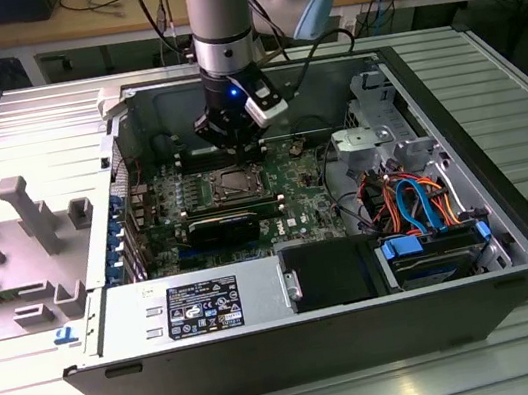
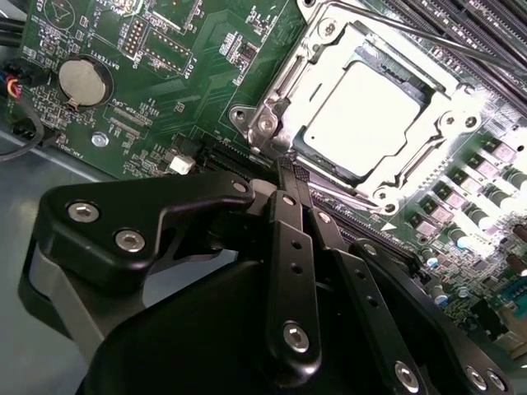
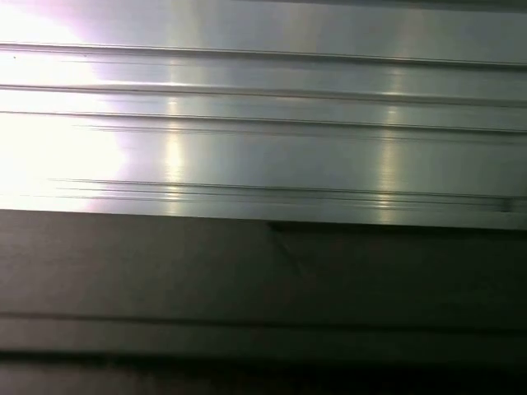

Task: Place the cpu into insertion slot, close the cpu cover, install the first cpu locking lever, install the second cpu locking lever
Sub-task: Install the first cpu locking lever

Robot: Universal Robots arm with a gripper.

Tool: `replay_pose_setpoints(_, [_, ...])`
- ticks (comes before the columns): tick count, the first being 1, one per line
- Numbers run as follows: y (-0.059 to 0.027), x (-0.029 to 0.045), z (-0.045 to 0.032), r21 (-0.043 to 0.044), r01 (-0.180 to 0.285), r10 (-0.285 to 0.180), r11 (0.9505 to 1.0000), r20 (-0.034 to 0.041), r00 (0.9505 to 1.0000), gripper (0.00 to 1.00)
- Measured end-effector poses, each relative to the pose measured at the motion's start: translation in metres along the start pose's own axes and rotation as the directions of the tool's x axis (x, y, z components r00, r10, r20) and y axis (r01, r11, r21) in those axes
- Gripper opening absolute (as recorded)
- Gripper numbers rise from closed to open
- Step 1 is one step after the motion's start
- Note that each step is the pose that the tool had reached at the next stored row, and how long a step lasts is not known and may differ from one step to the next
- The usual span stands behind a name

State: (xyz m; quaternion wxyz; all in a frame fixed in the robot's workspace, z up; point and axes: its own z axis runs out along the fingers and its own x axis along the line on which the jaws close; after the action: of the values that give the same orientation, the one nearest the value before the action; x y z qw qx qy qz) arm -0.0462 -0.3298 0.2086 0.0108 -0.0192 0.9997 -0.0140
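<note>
In the second wrist view the cpu (image 2: 366,115) lies flat in the insertion slot (image 2: 325,148), its metal top glaring bright. The silver cpu cover (image 2: 284,86) is folded down around it, with the chip showing through its window. One thin lever rod (image 2: 412,37) runs along one side of the socket and another (image 2: 350,197) along the side nearer the fingers. My gripper (image 2: 288,169) is shut with nothing between its black fingers (image 2: 290,239), and its tips sit at the socket's corner. In the exterior view the gripper (image 1: 232,140) hangs just behind the socket (image 1: 232,185).
The green motherboard (image 1: 296,177) sits in an open computer case (image 1: 271,359) on a ribbed metal table. A coin battery (image 2: 80,80) and memory slots (image 2: 469,25) flank the socket. A black card (image 1: 223,227), drive cables (image 1: 417,202) and a grey fixture (image 1: 28,212) lie around.
</note>
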Motion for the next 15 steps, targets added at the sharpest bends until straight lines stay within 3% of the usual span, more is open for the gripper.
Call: replay_pose_setpoints(15, [0.0001,-0.0004,0.0012,-0.0002,0.000,0.000,1.0000,0.0001,1.0000,0.11])
